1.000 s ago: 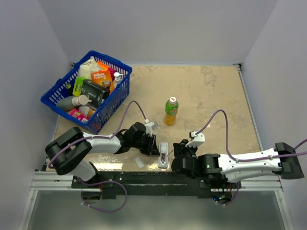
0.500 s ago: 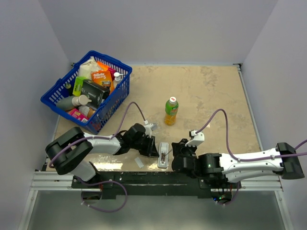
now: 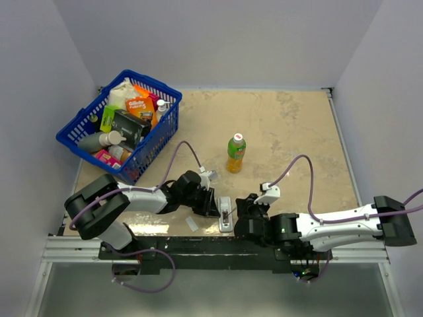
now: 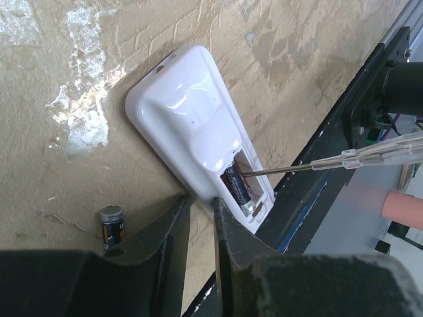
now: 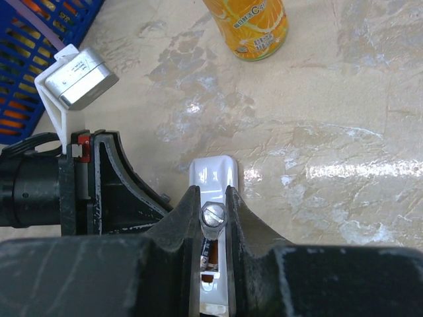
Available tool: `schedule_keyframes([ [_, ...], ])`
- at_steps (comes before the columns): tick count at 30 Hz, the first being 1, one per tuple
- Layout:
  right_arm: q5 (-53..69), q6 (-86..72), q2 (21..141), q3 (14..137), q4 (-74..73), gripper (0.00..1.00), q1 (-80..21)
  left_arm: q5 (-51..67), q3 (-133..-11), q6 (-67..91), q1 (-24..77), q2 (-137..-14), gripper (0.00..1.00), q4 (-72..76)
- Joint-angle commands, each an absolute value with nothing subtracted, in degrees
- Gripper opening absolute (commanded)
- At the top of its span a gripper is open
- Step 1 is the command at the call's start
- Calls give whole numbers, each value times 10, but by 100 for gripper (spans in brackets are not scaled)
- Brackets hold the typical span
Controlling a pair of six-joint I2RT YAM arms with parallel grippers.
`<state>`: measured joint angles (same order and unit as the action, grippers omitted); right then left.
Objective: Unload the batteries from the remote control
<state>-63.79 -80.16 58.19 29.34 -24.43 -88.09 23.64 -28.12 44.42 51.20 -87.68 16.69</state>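
At 10 o'clock on the desk [image 3: 291, 125] we see a blue basket [image 3: 151, 153] heaped with boxes [image 3: 139, 107] and bottles [image 3: 106, 140], several half buried. At 6 o'clock lies the remote control [image 4: 192, 125], its recess [image 4: 244, 160] holding a seated battery [image 4: 236, 188]; a loose battery [image 4: 111, 224] lies beside it. Our right claw [image 5: 213, 195] clamps a screwdriver [image 4: 370, 150] tipped into that recess; our left claw [image 4: 201, 201], barely parted, grips nothing.
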Motion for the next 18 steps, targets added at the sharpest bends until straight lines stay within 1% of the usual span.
schedule_keyframes([
  [1, -649, -839, 582, 281, -227, 0, -882, 236, -280, 447, 517, -880, 25, 192],
  [6, -642, -846, 549, 257, -196, 0, -882, 234, -280, 444, 517, -879, 24, 185],
  [12, -648, -850, 550, 261, -213, 0, -882, 223, -279, 439, 517, -864, 24, 176],
  [18, -664, -860, 566, 272, -238, 0, -883, 179, -299, 421, 517, -811, 25, 100],
])
